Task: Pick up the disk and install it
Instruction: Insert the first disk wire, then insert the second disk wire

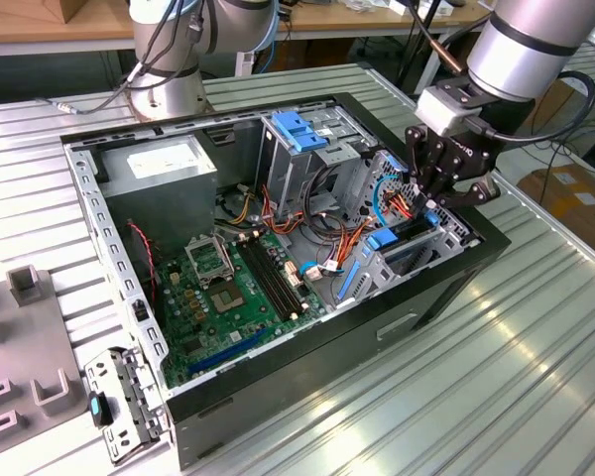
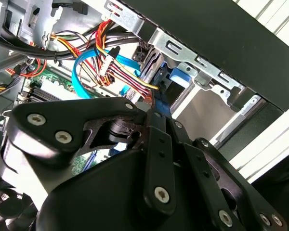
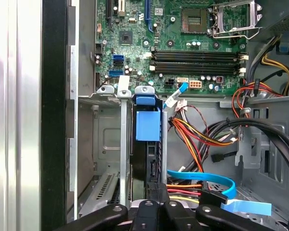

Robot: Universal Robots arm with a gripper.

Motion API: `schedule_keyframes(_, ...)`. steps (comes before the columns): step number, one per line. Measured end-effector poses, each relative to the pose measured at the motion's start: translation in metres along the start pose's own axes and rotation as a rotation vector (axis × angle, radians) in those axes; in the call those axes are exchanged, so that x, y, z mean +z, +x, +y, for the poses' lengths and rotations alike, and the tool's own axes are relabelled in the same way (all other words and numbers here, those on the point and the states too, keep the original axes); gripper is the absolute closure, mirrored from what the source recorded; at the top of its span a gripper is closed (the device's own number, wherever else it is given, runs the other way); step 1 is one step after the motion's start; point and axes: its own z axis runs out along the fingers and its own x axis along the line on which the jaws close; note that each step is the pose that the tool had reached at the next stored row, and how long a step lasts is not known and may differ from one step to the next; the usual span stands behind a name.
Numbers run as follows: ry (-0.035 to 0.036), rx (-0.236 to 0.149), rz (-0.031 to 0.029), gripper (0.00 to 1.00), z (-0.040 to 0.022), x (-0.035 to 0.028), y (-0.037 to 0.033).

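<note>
The disk [image 3: 148,126] stands on edge in a slot of the metal drive bay [image 3: 106,139] at the front corner of the open computer case [image 1: 446,288]. Its blue plastic rail faces up, and its dark side runs down into the bay. In the exterior view, the blue rail of the disk [image 1: 385,239] shows just below my gripper [image 1: 428,203]. My gripper [image 3: 156,199] hangs over the disk's far end, with its fingers drawn together on it. In the second wrist view, my gripper [image 2: 156,115] meets a blue strip of the disk [image 2: 160,98].
Red, yellow and orange wire bundles [image 3: 192,134] and a flat blue cable [image 3: 207,180] lie right beside the bay. The motherboard [image 1: 233,288], a grey power-supply box [image 1: 159,164] and a cage with a blue latch [image 1: 299,129] are in the case. A second arm's base [image 1: 169,89] stands behind.
</note>
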Motion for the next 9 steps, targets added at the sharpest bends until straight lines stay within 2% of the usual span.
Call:
schedule_keyframes(7,0.0000,0.000,0.0000,0.89,0.0004,0.0000,0.0000)
schedule_keyframes(9,0.0000,0.000,0.0000,0.89,0.0026,-0.0001,-0.0001)
